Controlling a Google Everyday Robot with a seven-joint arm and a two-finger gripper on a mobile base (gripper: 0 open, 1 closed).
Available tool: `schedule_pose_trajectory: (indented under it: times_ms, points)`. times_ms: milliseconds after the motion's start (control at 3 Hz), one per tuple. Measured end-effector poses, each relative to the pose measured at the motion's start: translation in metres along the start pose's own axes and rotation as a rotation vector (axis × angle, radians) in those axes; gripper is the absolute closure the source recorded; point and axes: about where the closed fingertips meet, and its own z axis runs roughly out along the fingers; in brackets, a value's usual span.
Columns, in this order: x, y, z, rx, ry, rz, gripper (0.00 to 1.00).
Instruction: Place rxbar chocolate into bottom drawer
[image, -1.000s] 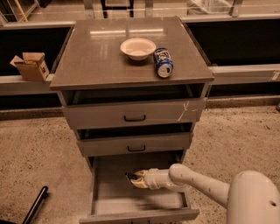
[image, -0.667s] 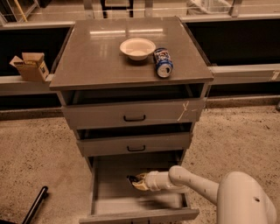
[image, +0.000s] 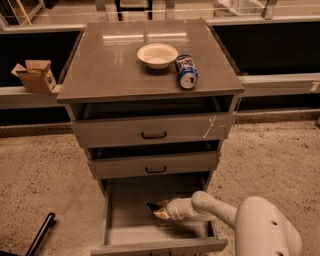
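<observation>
The bottom drawer (image: 127, 222) is pulled out, a wide shallow grey tray. My gripper (image: 160, 210) reaches into it from the right, low over the drawer floor near its middle. It is opening around the rxbar chocolate (image: 152, 205), whose dark end sticks out to the left of the fingers. The rest of the bar is hidden by the gripper. My white arm (image: 215, 207) crosses the drawer's right side.
The two upper drawers (image: 154, 131) (image: 155, 164) with black handles stand slightly open above. On the cabinet top are a white bowl (image: 157, 54) and a blue-and-white can (image: 186, 71) lying on its side. A cardboard box (image: 34, 75) sits on a ledge at left. A black bar (image: 40, 235) lies on the floor at lower left.
The gripper has sunk slightly lower in the drawer with the bar still in it. The arm's elbow has swung left, closer to the drawer.
</observation>
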Motion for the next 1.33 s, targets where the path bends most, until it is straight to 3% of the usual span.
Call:
schedule_pose_trajectory:
  times_ms: [1000, 1333]
  points:
    - [0.0001, -0.0003, 0.0001, 0.000, 0.000, 0.000, 0.04]
    - [0.0001, -0.0001, 0.0003, 0.000, 0.000, 0.000, 0.00]
